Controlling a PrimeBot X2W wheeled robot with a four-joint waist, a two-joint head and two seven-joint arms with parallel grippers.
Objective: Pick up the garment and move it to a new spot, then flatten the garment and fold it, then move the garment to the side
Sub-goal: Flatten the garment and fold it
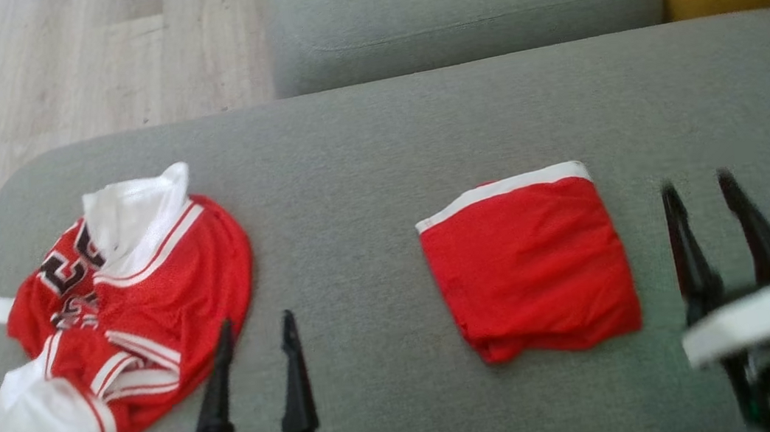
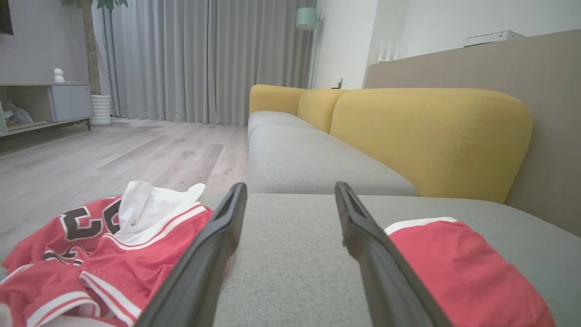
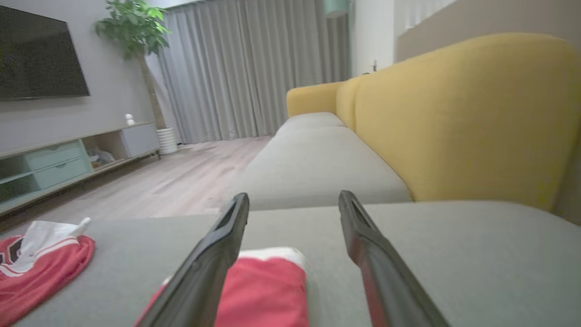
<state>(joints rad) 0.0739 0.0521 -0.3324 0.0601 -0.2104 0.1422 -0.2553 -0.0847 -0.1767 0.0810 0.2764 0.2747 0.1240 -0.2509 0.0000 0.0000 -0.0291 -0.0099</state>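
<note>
Grey sofa cushion [image 1: 345, 139] carries everything, with yellow backrests [image 2: 431, 136], pale wood floor [image 1: 38, 68] and grey curtains [image 2: 204, 59] beyond. I see the folded red garment [image 1: 529, 264] lying flat right of centre, well apart from a crumpled jersey [image 1: 144, 307] near the left edge. Left gripper [image 1: 255, 321] and right gripper [image 1: 694, 183] both show jaws spread wide, gripping nothing, the right one just beside the folded garment.
</note>
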